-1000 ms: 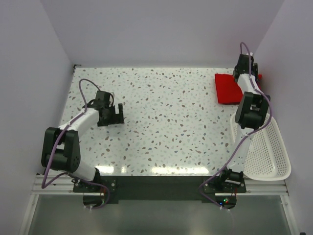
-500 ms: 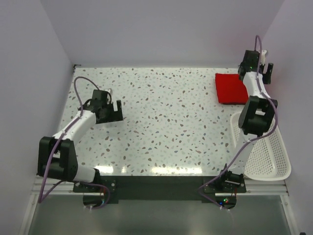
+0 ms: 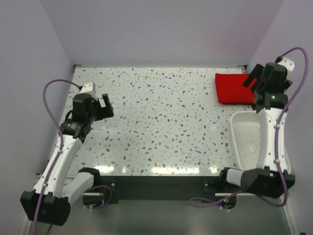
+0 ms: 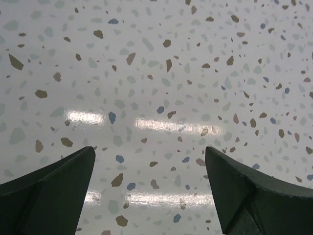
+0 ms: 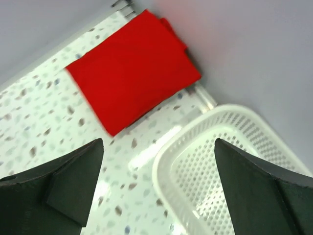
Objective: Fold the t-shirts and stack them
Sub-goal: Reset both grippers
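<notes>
Folded red t-shirt (image 3: 234, 88) at the far right corner of the table (image 3: 171, 112), beside the white basket (image 3: 234, 132) — left pincer (image 4: 149, 149) and right pincer (image 5: 159, 142) both agape, holding nothing.

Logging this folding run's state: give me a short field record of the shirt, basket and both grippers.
shirt: red t-shirt, folded flat, far right corner of the table
basket: white basket, nearer than the shirt, not touching it
left gripper: open, above bare table, holding nothing
right gripper: open, raised over shirt and basket, holding nothing
</notes>
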Robot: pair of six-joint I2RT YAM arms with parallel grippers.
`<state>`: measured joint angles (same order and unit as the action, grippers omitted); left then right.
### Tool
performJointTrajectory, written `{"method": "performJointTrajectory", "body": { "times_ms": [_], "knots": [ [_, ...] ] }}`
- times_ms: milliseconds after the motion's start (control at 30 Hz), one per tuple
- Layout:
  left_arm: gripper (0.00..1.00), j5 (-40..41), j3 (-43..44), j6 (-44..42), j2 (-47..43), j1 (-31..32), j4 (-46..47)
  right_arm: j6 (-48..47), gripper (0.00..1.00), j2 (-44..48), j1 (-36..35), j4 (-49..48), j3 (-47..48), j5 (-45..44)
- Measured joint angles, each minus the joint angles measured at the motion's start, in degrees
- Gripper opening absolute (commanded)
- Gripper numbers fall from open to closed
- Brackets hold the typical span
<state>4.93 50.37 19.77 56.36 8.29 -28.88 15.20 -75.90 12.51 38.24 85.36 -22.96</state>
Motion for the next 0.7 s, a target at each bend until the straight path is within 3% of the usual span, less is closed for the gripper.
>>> {"method": "performJointTrajectory", "body": {
  "times_ms": [133,300,467,700],
  "knots": [
    [1.0,2.14,3.13,1.36,-6.69,-0.04,-4.68,3.89,0.99,17.62,-2.01,1.75,-9.57,4.92],
    [1.0,4.68,9.44,2.23,-13.86,-0.04,-10.25,5.31,0.99,37.99,-13.6,3.65,-14.82,4.83],
    [1.0,7.82,10.34,2.95,-24.28,-0.04,-13.94,4.52,0.98,50.82,-20.85,7.67,-19.15,0.98],
    [1.0,12.22,4.55,4.81,-35.95,-0.04,-13.75,1.51,0.99,65.2,-23.02,11.61,-26.93,-1.57]
  ]
}}
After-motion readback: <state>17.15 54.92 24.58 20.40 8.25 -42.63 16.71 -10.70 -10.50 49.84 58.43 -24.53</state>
